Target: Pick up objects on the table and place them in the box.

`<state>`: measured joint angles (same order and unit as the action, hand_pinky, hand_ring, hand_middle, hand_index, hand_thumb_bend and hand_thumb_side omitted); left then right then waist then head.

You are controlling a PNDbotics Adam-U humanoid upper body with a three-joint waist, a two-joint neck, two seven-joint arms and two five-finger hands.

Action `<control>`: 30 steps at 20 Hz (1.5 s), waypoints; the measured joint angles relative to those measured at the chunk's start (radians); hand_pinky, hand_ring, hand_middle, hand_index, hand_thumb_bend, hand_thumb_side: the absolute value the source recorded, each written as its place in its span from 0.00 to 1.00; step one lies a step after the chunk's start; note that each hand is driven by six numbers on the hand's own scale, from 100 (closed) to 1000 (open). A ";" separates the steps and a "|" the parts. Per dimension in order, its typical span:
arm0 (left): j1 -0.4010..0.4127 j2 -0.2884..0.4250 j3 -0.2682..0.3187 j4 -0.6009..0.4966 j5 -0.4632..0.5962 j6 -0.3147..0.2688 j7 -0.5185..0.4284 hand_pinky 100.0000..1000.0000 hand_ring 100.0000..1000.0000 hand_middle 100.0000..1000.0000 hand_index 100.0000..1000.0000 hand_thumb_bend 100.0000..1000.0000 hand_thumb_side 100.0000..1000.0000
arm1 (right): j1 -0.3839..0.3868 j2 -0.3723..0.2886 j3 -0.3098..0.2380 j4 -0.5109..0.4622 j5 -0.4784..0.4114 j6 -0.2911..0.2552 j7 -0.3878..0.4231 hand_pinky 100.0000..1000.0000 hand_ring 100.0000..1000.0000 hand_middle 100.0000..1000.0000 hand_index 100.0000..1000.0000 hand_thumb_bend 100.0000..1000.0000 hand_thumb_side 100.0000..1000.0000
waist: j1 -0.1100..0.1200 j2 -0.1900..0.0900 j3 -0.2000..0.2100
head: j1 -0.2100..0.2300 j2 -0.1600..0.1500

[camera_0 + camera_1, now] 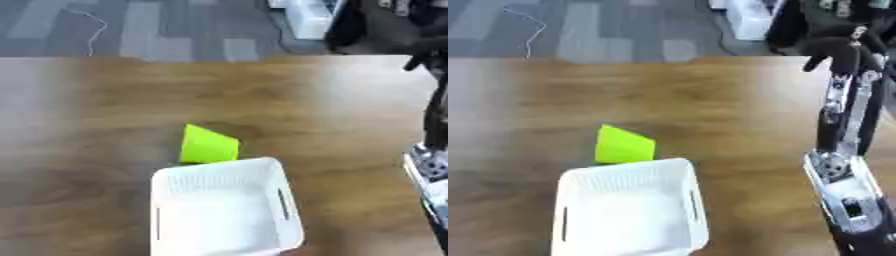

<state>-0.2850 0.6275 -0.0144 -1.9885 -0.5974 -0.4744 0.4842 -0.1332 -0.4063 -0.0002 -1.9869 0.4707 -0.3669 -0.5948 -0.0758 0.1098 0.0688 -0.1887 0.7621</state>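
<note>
box (289, 235), white with slotted handles in its side walls, stands on the wooden table (96, 125) at the near edge, a little left of the middle, and looks empty inside. yellow-green wedge-shaped object (208, 145) lies on the table just beyond the far rim of the box, touching it or nearly so. right arm (846, 125) rises along the right side, well apart from both. the right hand (833, 50) shows dark at the far right; if its fingers are wide or narrow, i cannot tell.
</note>
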 measured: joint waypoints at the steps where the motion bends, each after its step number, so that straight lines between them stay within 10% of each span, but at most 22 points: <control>1: 0.000 0.000 0.000 0.000 0.000 0.003 0.004 0.54 0.60 0.78 0.73 0.55 1.00 | 0.000 0.000 -0.001 0.000 -0.003 0.011 -0.004 0.21 0.39 0.51 0.51 0.00 1.00 | 0.000 0.001 -0.001 | 0.002 0.003; 22: 0.013 0.002 -0.009 0.000 0.001 0.048 0.030 0.53 0.59 0.78 0.74 0.58 1.00 | -0.005 0.012 -0.012 0.000 -0.031 0.118 -0.027 0.19 0.37 0.50 0.51 0.00 1.00 | 0.000 0.011 -0.037 | 0.015 0.008; 30: 0.050 0.135 -0.027 0.000 0.020 0.088 -0.023 0.54 0.60 0.79 0.73 0.65 1.00 | -0.008 0.017 -0.018 0.000 -0.032 0.134 -0.024 0.19 0.37 0.50 0.50 0.00 1.00 | 0.013 0.011 -0.053 | 0.022 0.008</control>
<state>-0.2353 0.7630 -0.0416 -1.9886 -0.5779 -0.3861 0.4611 -0.1411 -0.3893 -0.0179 -1.9869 0.4389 -0.2325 -0.6189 -0.0626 0.1210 0.0160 -0.1669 0.7704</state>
